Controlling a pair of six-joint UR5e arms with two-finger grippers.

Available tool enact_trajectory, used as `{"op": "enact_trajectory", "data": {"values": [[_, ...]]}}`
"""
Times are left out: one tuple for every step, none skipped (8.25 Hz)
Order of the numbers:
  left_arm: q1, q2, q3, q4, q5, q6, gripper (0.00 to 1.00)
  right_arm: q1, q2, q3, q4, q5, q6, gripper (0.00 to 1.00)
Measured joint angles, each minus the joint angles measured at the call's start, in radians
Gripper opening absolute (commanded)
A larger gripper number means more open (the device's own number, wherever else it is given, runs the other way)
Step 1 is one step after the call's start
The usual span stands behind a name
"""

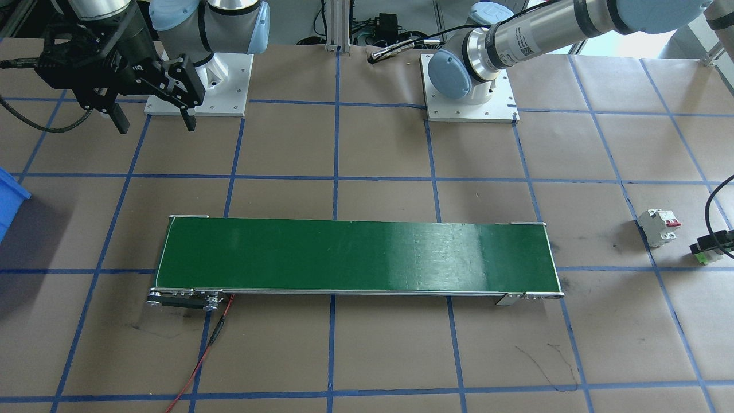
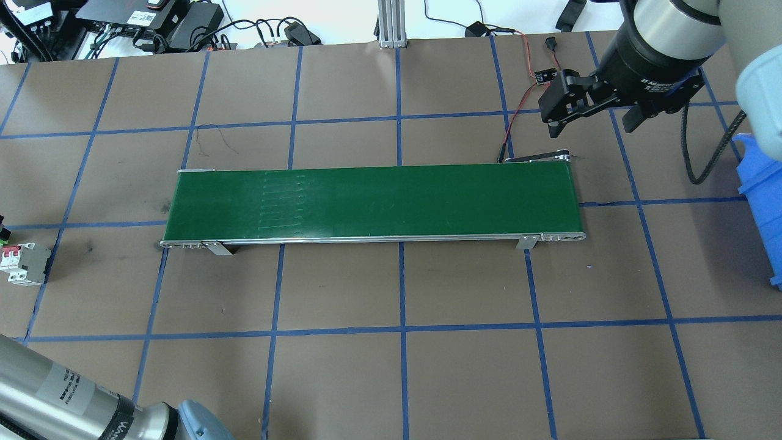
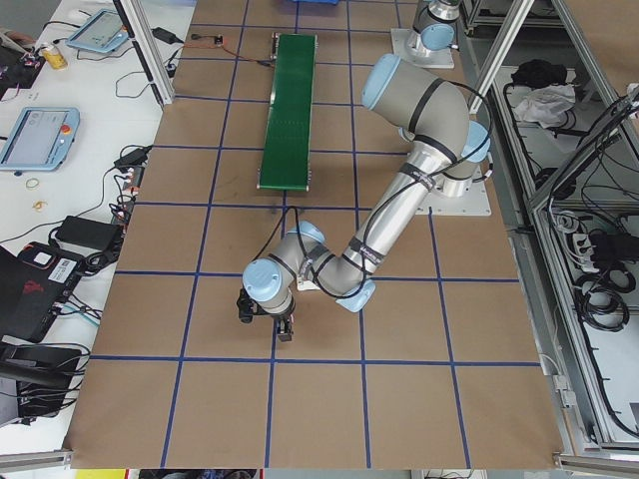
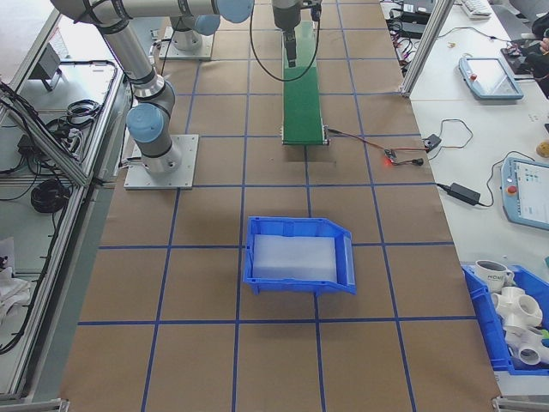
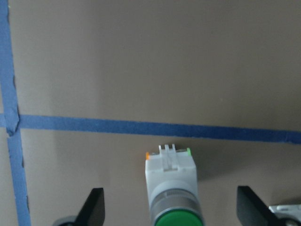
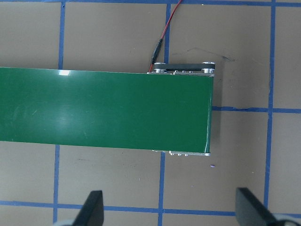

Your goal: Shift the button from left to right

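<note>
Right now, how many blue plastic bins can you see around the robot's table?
2. One open blue bin sits on the table at the robot's right end. A second blue bin, holding white fittings, stands on the side bench. Others may be hidden.

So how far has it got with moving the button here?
Nothing is moved yet. The button lies on the table at the robot's left end, beside the breaker. In hand: the left gripper is open with its fingers either side of the button, not closed. Left: gripping it, putting it on the empty green belt, and collection near the open right gripper.
</note>
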Motion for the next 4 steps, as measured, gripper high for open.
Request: {"op": "enact_trajectory", "data": {"values": [[0.0,-0.002,0.0,0.018,-0.002,0.001,0.6,0.0,0.0,0.0,0.0,0.0,0.0,1.0],[0.0,-0.003,0.001,0.033,-0.005,0.002,0.51,0.0,0.0,0.0,0.001,0.0,0.0,1.0],[0.0,-0.003,0.0,0.041,-0.009,0.004,0.51,0.0,0.0,0.0,0.001,0.0,0.0,1.0],[0.0,-0.004,0.0,0.044,-0.011,0.004,0.51,0.0,0.0,0.0,0.001,0.0,0.0,1.0]]}}
